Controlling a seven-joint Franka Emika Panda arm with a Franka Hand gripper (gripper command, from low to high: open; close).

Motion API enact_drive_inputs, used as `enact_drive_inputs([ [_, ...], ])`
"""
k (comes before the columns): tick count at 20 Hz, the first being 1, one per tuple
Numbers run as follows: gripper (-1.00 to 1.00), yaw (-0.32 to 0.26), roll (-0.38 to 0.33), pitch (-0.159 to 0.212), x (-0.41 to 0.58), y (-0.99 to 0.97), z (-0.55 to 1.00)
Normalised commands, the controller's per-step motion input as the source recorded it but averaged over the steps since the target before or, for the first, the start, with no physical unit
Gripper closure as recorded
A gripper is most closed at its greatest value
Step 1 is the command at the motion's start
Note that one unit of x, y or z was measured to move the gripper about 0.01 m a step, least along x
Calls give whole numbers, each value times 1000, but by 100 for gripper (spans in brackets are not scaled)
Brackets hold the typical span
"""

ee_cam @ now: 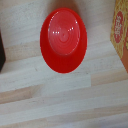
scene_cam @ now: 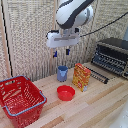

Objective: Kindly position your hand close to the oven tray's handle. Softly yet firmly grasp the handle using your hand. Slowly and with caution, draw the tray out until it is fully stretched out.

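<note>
The oven tray point(scene_cam: 99, 75) juts out of the oven point(scene_cam: 112, 55) low at its front, a rack of thin dark bars lying just above the worktop point(scene_cam: 95, 107). Its handle point(scene_cam: 96, 77) runs along the rack's outer edge, just beside the orange carton point(scene_cam: 81, 76). All of this sits well apart from the pincer point(scene_cam: 61, 53), lower than it and toward the exterior view's right.

The pincer hangs high in the air on the white arm, fingers pointing down, spread apart and holding nothing. Directly beneath it stands a red bowl. A blue cup rests on the worktop farther from the camera; the wrist view looks straight down on the bowl point(ee_cam: 63, 40). A red basket point(scene_cam: 20, 99) lies far off toward the exterior view's left.
</note>
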Motion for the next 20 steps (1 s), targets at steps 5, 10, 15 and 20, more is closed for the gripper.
enact_drive_inputs([
  [5,-100,16,-254,8,57,-61,177],
  [10,-100,8,-347,3,0,-282,114],
  [15,-100,18,-374,1,0,-360,0],
  [20,-100,16,-372,2,0,-419,0],
])
